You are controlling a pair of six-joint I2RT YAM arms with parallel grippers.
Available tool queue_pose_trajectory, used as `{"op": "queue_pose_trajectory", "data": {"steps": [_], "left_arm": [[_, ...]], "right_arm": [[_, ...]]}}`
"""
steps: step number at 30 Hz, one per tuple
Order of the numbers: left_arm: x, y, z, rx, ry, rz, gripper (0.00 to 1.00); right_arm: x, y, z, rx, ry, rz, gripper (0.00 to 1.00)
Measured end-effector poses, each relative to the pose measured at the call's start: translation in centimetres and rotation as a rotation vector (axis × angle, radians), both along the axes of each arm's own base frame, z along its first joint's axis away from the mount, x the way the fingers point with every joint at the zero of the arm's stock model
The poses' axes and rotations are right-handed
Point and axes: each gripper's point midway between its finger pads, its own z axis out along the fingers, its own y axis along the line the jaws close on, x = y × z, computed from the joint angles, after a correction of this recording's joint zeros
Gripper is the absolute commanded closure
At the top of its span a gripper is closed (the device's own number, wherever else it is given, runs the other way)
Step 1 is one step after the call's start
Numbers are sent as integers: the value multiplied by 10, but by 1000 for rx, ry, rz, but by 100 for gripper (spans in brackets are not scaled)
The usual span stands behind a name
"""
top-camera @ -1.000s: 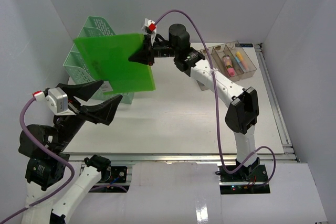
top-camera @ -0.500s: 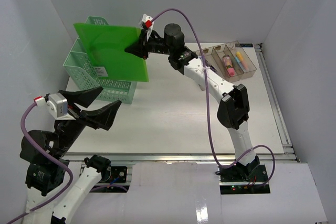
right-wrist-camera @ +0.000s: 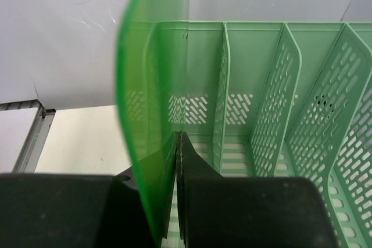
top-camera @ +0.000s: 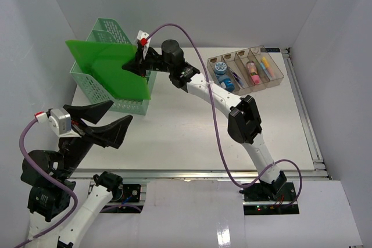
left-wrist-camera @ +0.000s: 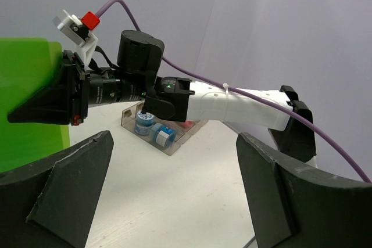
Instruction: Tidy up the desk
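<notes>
My right gripper (top-camera: 129, 68) is shut on the edge of a bright green plastic folder (top-camera: 104, 67) and holds it upright over the mint-green mesh file rack (top-camera: 125, 104) at the desk's far left. In the right wrist view the folder (right-wrist-camera: 152, 85) hangs edge-on over the rack's left slot (right-wrist-camera: 197, 114), with the shut fingertips (right-wrist-camera: 176, 139) pinching it. My left gripper (top-camera: 107, 117) is open and empty, raised above the near left of the white desk (top-camera: 192, 132); its fingers (left-wrist-camera: 70, 196) frame bare tabletop (left-wrist-camera: 168, 201).
A clear compartmented tray (top-camera: 247, 68) at the back right holds blue-capped jars, pens and pink and yellow items; it also shows in the left wrist view (left-wrist-camera: 160, 132). Metal rails edge the desk on the right (top-camera: 305, 114). White walls enclose the space.
</notes>
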Motion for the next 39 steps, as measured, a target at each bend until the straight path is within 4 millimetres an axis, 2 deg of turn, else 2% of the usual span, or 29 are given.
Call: {"op": "queue_pose_trajectory", "data": {"steps": [6, 12, 22, 23, 24, 27, 29, 30, 36, 39], "left_arm": [[0, -1, -2, -16, 21, -8, 2], [0, -2, -3, -30, 36, -15, 2], [0, -3, -21, -25, 60, -21, 2], [-1, -3, -21, -25, 58, -21, 2], [-2, -2, -22, -26, 57, -22, 2], [-4, -2, -27, -25, 55, -26, 2], [-4, -3, -30, -23, 58, -28, 2], [-4, -3, -32, -23, 61, -29, 2], [-5, -3, -36, -29, 68, -34, 2], [-8, -2, -34, -38, 63, -38, 2]], "right_arm": [[-2, 9, 3, 25, -24, -8, 92], [6, 19, 8, 83, -20, -44, 92], [15, 30, -2, 120, 14, -119, 91], [15, 31, -3, 121, 13, -119, 88], [14, 32, -4, 122, 13, -119, 81], [13, 33, -11, 117, 7, -112, 49], [11, 33, -21, 103, 9, -96, 22], [10, 33, -28, 91, 12, -89, 13], [4, 27, -69, -4, 29, -52, 10], [0, 14, -70, -47, 32, -40, 10]]}}
